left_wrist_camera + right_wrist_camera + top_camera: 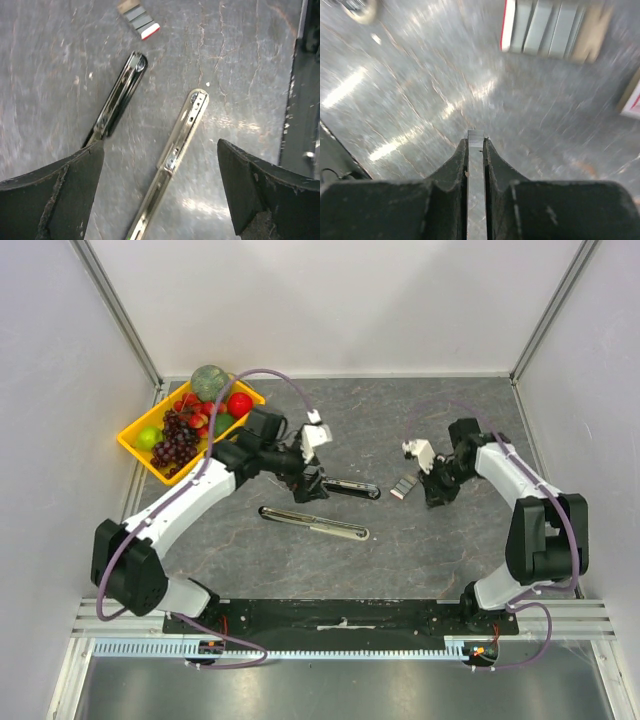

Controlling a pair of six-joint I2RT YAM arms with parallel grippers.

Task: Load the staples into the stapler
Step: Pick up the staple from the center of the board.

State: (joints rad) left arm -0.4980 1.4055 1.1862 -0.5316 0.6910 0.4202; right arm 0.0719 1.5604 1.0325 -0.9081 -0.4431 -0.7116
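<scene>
Dark grey, stone-patterned table top [430, 560], two arms at work. The right gripper [475, 145] has its black fingers [495, 170] pressed together on a thin grey metal strip of staples [476, 190]. The strip runs lengthwise between the pads and its square end shows just past the fingertips. In the overhead view this gripper [437, 492] stands right of centre, just beside the small flat staple box [403, 487]. The box is a grey tray with a white-and-red end, and it lies flat on the table. The right wrist view shows the tray [550, 27] ahead of the fingertips with further grey strips side by side in it, though that part is blurred. Two separate staplers lie opened out near the middle of the table. The black stapler is farther from the bases and the cream one is nearer, the two apart along the length that shows. The left gripper [308, 485] hangs over the near end of the black stapler with its jaws spread wide and nothing between them. Its wrist view shows the black stapler [120, 95] and the cream one [180, 145] in the gap, neither touched, and the staple box [140, 20] beyond them. A yellow plastic tray [128, 447] of mixed fruit sits in the far left corner, well apart from the work.
</scene>
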